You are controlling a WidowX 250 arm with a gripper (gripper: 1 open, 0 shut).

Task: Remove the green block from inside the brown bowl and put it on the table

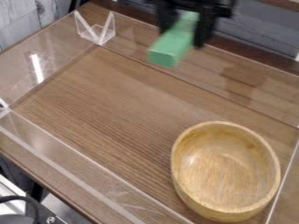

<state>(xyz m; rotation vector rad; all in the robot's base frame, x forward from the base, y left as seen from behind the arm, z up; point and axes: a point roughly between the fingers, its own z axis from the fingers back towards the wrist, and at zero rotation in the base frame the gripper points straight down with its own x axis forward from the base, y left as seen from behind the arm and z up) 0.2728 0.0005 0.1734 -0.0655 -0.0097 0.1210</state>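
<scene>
A robot's gripper (181, 28), its dark fingers closed on the upper end of a bright-green block (173, 45), held the bar aloft toward 12 to 1 o'clock over the wood-grain table (105, 114), as seen from the near edge. The brown bowl (179, 179) sat apart at between 4 and 5 o'clock, the block out of it but not yet set down. A clear plastic piece (97, 28) stood near 11 o'clock. The bar hung at a slant, its lower end free and leaning toward 7 o'clock, its outline softly blurred. By its plain, straight-sided look, the block was probably stiff and fairly light, hardly fragile, and unlikely to give under a firm squeeze. Its smooth-looking faces could have proved somewhat slippery, and with the hold at one end, a knock to the free end might have twisted it in the fingers. The best place to take hold appeared to be the two long flat sides, close to the middle, where the weight would balance. With the end grip on show, a slow lowering and a late release seemed the safer way to lay it flat.
</scene>
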